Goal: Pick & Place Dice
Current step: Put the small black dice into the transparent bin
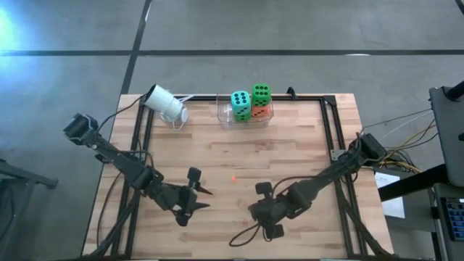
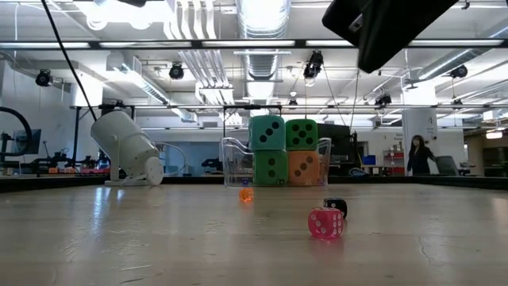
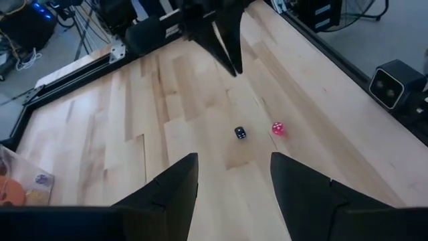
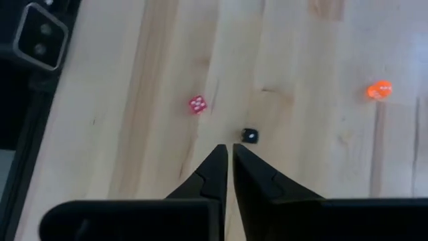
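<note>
From above, the four big dice sit stacked in the clear bin (image 1: 246,116) at the table's far edge: teal die (image 1: 241,106) and green die (image 1: 261,94) on top, an orange-red one showing beneath. That part of the job looks finished. Well short of the bin, the left gripper (image 1: 203,199) hangs with its fingers apart and nothing between them; the right gripper (image 1: 258,210) is pinched shut and empty. A tiny orange die (image 1: 233,177) lies on the boards between the two grippers and the bin.

At table height, three tiny dice remain loose: the orange one (image 2: 246,194) nearest the bin, then a black die (image 2: 335,206) and a pink die (image 2: 325,223) just beside each other. A white cup (image 2: 127,148) lies tipped, well off to one side.

The left wrist view shows its own spread fingers (image 3: 167,194), with the black die (image 3: 240,132) and pink die (image 3: 277,128) ahead of them, and the right gripper's closed tips beyond.

The right wrist view has the closed tips (image 4: 231,157) just short of the black die (image 4: 249,136), not touching; the pink die (image 4: 197,104) lies a little farther ahead, the orange die (image 4: 378,90) well apart. By my reading, three small dice are left to place.
</note>
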